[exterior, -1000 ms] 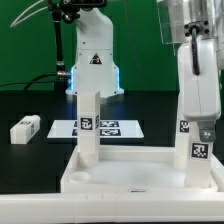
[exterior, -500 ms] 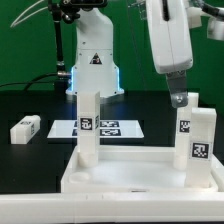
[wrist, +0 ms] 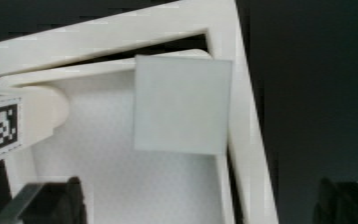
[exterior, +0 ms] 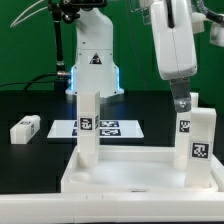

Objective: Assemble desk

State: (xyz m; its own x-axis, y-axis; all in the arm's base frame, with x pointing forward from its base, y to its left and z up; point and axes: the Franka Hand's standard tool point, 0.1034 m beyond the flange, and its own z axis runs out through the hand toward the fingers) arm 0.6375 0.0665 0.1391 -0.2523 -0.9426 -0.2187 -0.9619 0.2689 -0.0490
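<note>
Desk top point(exterior: 135, 172): white plastic, wide and rectangular with a raised rim, lying on the black table point(exterior: 30, 155) in the foreground of the exterior view. Legs, fitted: three square-section white legs stand upright from it, one point(exterior: 88, 128) at the far corner toward the exterior view's left, one point(exterior: 202, 140) nearest the camera toward the exterior view's right, and one point(exterior: 186, 118) just behind that; each carries small black-and-white square tags. Leg, loose: one further white leg point(exterior: 26, 128) lies flat on the table, well apart from the top, toward the exterior view's left. Marker board point(exterior: 112, 127): thin white card of tags, flat on the table behind the top. Gripper point(exterior: 181, 101): hanging just above the two right-hand legs, apart from both and holding nothing; its fingers are spread wide (the exterior view shows only one dark fingertip clearly). Wrist view: looks down on an upright leg point(wrist: 181, 104) seen end-on inside the rim point(wrist: 247, 150) of the top, a tagged leg point(wrist: 19, 118) beside it, and the dark finger tips point(wrist: 25, 200) at the frame's edges, clear of the parts.
</note>
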